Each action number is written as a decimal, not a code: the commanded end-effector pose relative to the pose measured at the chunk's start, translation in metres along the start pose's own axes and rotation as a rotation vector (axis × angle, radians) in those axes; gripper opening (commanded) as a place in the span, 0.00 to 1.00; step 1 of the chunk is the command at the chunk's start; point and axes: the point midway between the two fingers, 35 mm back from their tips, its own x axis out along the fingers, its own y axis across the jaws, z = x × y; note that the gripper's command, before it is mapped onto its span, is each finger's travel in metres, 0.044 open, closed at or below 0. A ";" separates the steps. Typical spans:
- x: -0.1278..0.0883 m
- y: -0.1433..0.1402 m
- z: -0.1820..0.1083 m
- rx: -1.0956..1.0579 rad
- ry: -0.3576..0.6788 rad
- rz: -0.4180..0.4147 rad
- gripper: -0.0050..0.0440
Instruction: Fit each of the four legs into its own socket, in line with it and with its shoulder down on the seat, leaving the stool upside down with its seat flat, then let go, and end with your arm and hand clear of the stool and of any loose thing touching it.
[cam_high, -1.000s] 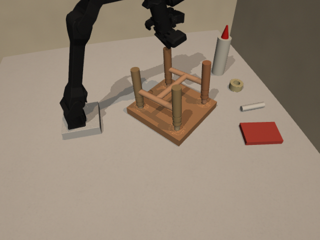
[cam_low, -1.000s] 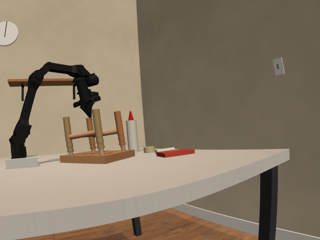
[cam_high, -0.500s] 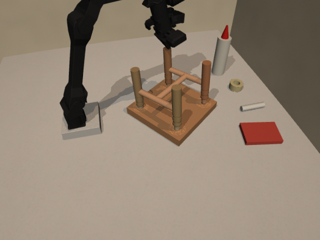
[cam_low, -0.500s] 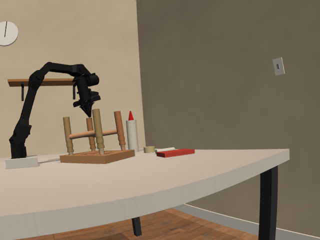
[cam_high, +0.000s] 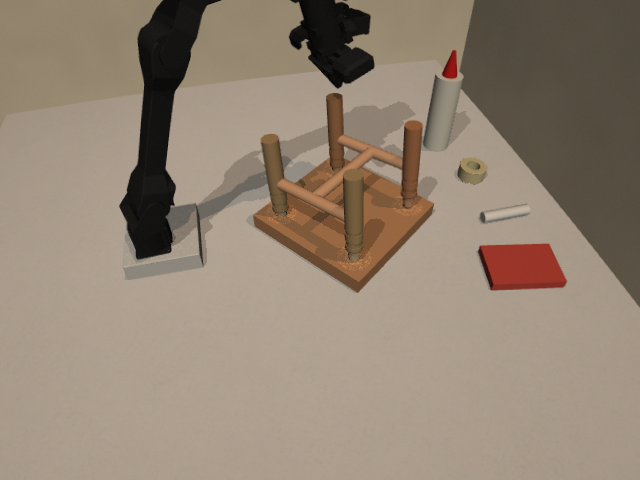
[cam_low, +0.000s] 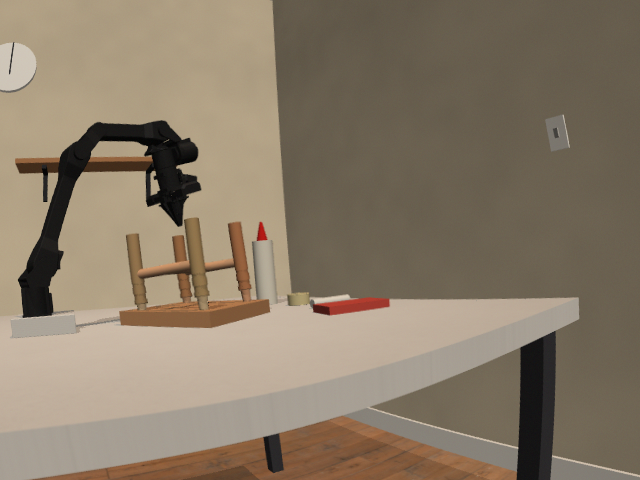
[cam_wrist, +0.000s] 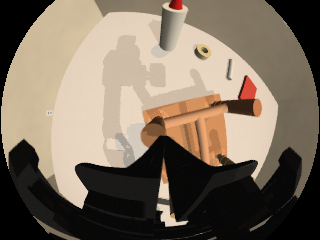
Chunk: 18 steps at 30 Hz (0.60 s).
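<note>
The square wooden seat (cam_high: 381, 253) (cam_low: 165, 318) (cam_wrist: 177, 107) lies flat on the table. Two olive-brown legs, left (cam_high: 273, 167) (cam_low: 134, 260) and front (cam_high: 353, 206) (cam_low: 194, 245), and two red-brown legs, back (cam_high: 334, 126) (cam_low: 179, 250) (cam_wrist: 152, 133) and right (cam_high: 412, 155) (cam_low: 237, 248) (cam_wrist: 245, 107), stand about upright at its corners. A narrower pale end shows under each leg's rings in the top and exterior views; whether the shoulders touch the seat is unclear. An H-shaped stretcher (cam_high: 311, 198) (cam_wrist: 195, 116) spans between them. My gripper (cam_high: 337, 84) (cam_low: 179, 224) (cam_wrist: 163, 139) is shut and empty, above the back leg's top.
A white cylinder (cam_high: 442, 113) (cam_low: 264, 271) (cam_wrist: 172, 30) with a red cone stands behind the right leg. A tan ring (cam_high: 471, 171) (cam_wrist: 203, 51), a white rod (cam_high: 505, 213) (cam_wrist: 230, 69) and a red slab (cam_high: 522, 266) (cam_low: 351, 305) (cam_wrist: 247, 89) lie right of the stool.
</note>
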 end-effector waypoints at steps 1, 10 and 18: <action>0.000 -0.004 0.000 0.008 0.000 -0.005 0.10; -0.016 -0.101 -0.027 0.251 0.007 -0.075 0.10; -0.037 -0.184 -0.075 0.497 0.013 -0.143 0.10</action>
